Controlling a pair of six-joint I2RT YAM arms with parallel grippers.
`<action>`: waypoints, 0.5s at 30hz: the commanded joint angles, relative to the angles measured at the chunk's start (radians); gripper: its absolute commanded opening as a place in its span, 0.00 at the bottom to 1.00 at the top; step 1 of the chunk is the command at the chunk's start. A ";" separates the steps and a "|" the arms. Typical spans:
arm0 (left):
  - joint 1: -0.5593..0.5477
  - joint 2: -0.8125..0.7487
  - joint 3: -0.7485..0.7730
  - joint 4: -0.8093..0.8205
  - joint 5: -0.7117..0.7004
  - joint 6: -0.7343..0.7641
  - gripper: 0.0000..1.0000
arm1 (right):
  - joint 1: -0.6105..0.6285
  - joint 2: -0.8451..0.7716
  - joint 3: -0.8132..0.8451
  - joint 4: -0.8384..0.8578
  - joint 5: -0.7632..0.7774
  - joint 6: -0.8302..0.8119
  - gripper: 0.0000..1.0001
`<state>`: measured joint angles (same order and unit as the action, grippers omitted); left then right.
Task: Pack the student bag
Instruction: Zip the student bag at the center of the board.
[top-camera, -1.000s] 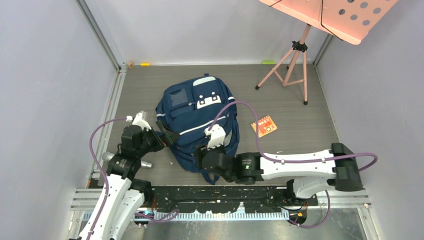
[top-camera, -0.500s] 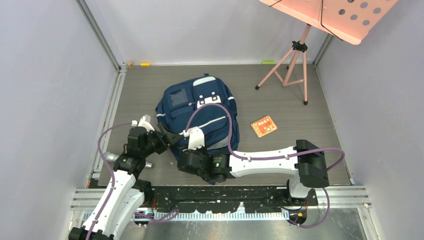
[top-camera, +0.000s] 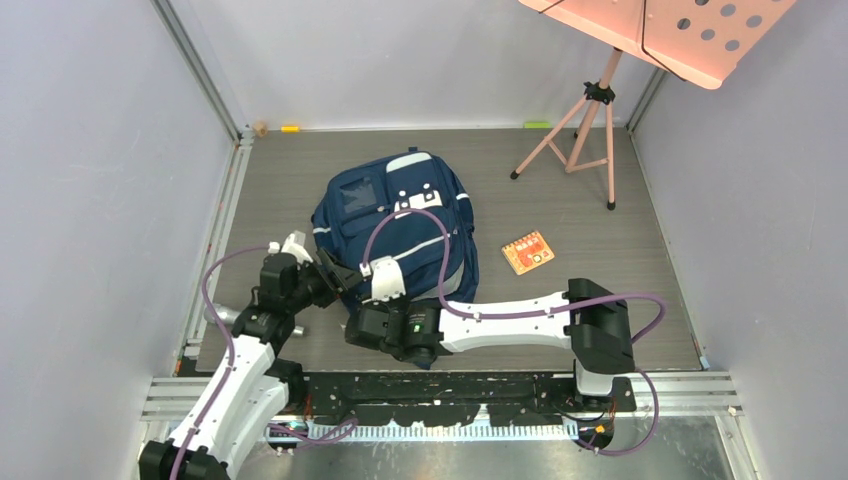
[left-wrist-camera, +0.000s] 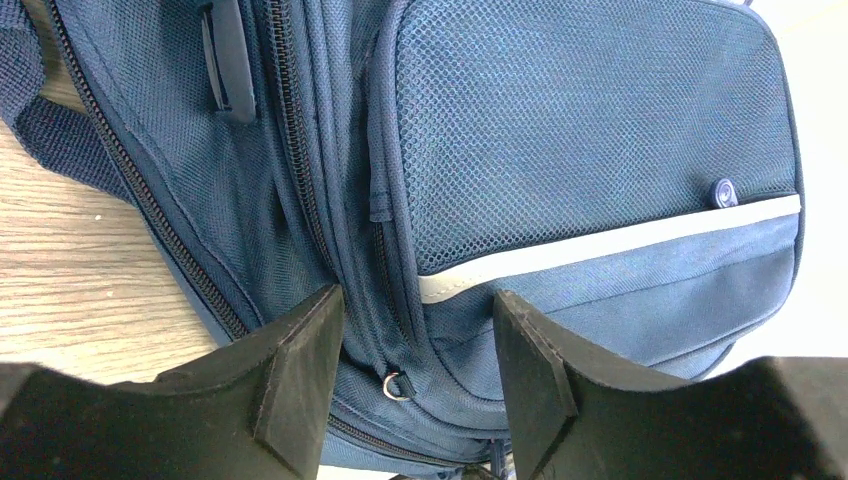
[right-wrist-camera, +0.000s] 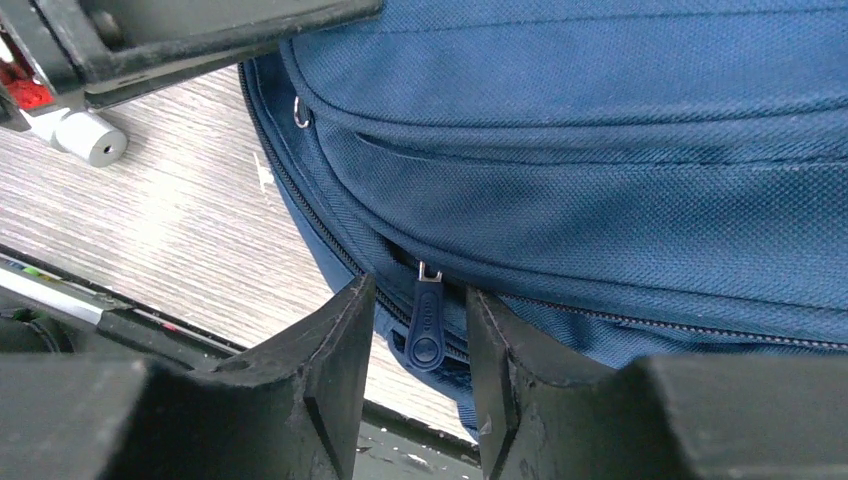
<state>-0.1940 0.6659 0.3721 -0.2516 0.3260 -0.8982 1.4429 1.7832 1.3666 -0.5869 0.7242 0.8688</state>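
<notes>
Top view: student bag (top-camera: 400, 215) lies flat mid-bench (top-camera: 600, 210), front up, a bit toward 9 o'clock of centre. Orange card (top-camera: 527, 251) lies just off the bag's 3 o'clock side, not touching; pink music stand (top-camera: 600, 110) is at 1 o'clock, well apart. Left arm (top-camera: 235, 375) comes in at the bag's 8 o'clock edge; right arm (top-camera: 510, 310) reaches across low to the 6 o'clock corner, with both wrists close together there. Left wrist view: left claw (left-wrist-camera: 418, 295) is spread, fingers apart and straddling the bag's zipper seams. A small metal ring (left-wrist-camera: 397, 385) sits in the gap toward 6 o'clock, the pale stripe (left-wrist-camera: 600, 235) runs off toward 3 o'clock, and nothing is pinched. Right wrist view: right claw (right-wrist-camera: 420, 290) is spread but narrow, fingers flanking a navy zipper pull (right-wrist-camera: 425, 335) that hangs off the bag's lower seam. There's a thin gap on each side and I see no contact. Bare bench shows at 9 o'clock.
</notes>
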 joint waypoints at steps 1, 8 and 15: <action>0.007 0.014 -0.013 0.085 0.013 0.000 0.56 | -0.017 0.000 0.031 -0.019 0.045 0.033 0.44; 0.007 0.034 -0.005 0.122 -0.011 0.028 0.28 | -0.048 -0.009 -0.001 0.022 -0.002 0.028 0.25; 0.008 0.079 0.029 0.137 -0.029 0.081 0.00 | -0.085 -0.055 -0.088 0.109 -0.090 0.025 0.01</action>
<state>-0.1940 0.7216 0.3607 -0.1978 0.3241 -0.8669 1.3815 1.7844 1.3109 -0.5423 0.6521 0.8867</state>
